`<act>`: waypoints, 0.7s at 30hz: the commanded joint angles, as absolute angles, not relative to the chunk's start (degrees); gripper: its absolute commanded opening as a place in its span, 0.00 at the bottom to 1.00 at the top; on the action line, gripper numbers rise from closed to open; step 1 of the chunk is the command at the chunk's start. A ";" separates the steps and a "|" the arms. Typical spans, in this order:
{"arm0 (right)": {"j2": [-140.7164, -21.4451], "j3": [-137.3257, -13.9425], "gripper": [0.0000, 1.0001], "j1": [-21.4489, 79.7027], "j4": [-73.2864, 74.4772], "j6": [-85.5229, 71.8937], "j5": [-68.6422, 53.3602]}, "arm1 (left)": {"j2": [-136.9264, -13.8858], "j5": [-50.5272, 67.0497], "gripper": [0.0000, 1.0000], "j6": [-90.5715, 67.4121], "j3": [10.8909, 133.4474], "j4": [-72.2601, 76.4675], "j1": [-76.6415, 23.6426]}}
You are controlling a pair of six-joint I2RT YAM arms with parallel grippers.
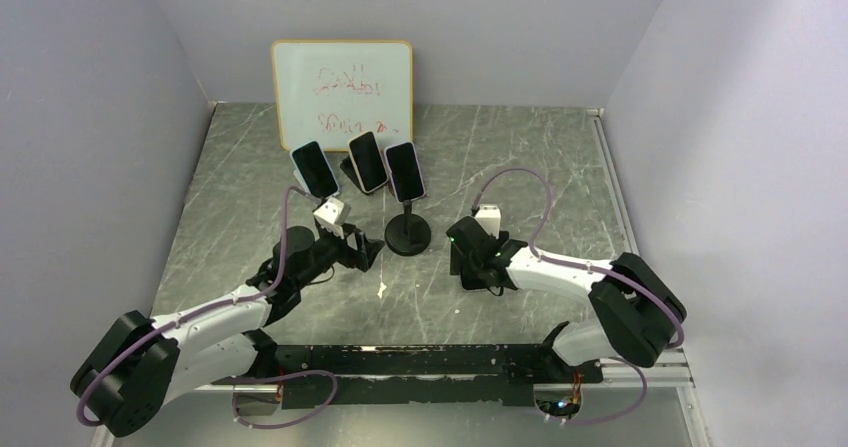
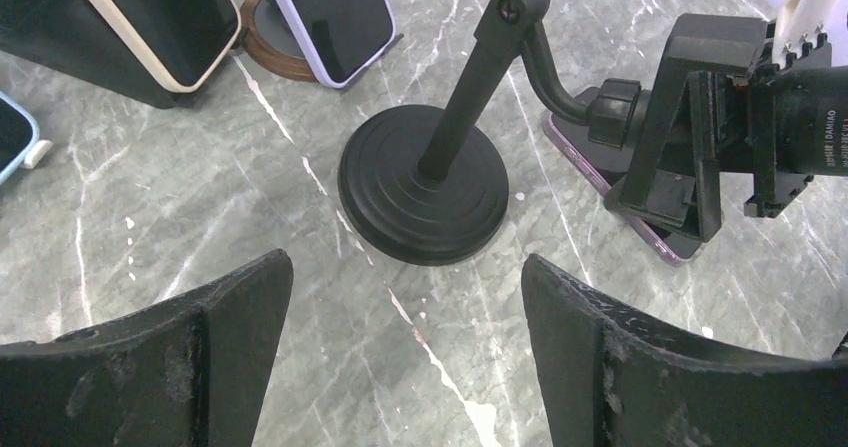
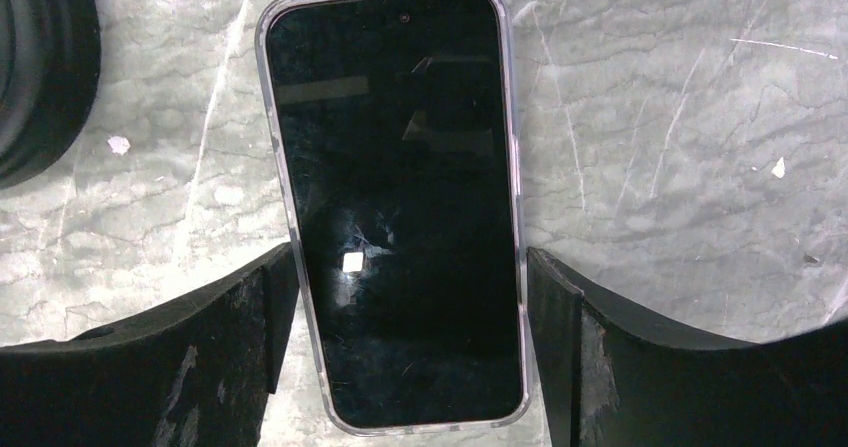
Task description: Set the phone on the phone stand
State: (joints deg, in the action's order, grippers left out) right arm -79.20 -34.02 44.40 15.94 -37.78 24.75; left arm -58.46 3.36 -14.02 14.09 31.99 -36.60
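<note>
Top external: the two arms reach in from the near edge of the table (image 1: 520,167) toward a black stand (image 1: 408,235) set between them.

Left wrist: the left tool (image 2: 405,262) is spread wide and holds nothing. It is aimed at the stand's round base, near it but apart.
- Risk: the base appears to sit loose on the table. A careless nudge from this side would likely slide or tip it just as the phone arrives.

Stand: the pole leans up to a joint, then an arm drops rightward. Its holder end is partly hidden behind the right tool (image 2: 690,137), so I cannot tell which way it faces.
- Risk: if the holder is not turned up to receive, the phone may slide off.

Behind the stand, three other phones (image 1: 367,161) sit on their own stands.
- Risk: a high swing toward the stand could clip them.

Right wrist: the phone (image 3: 395,197) lies flat on the table, screen up, just right of the stand's base. The right tool's jaws flank its long edges at the lower half. I cannot tell whether they are touching or a hair off, so a grip is not confirmed.
- Risk: the edges are thin and low, so the jaws may ride over them and skid.
- Risk: the hold sits off-centre, so the far end may droop or pivot on lifting.
</note>
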 commanded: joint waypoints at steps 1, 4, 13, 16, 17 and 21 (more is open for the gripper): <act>-81.85 -32.98 0.57 46.08 18.83 -40.06 24.42 | -58.39 5.93 0.88 -16.42 12.42 35.61 -37.08; -78.23 -30.38 0.56 47.91 15.31 -40.77 22.35 | -59.57 7.74 0.88 -19.79 11.05 37.70 -37.13; -60.22 -20.41 0.56 60.28 4.68 -42.35 24.38 | -71.38 11.11 0.85 -38.39 5.99 48.93 -38.33; -59.59 -19.98 0.56 62.90 3.15 -40.65 25.34 | -74.93 10.58 0.85 -41.53 5.29 52.27 -39.50; -59.71 -20.02 0.56 63.64 2.51 -40.30 25.57 | -75.79 10.75 0.85 -42.48 5.28 53.28 -39.85; -60.77 -20.36 0.56 66.96 -1.61 -38.65 26.51 | -78.61 10.65 0.86 -45.78 5.85 56.22 -42.06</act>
State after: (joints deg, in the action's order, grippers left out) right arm -60.69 -19.88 64.14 6.28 -39.97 23.97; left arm -76.44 9.28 -39.92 5.63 49.36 -39.81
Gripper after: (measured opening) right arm 0.785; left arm 0.854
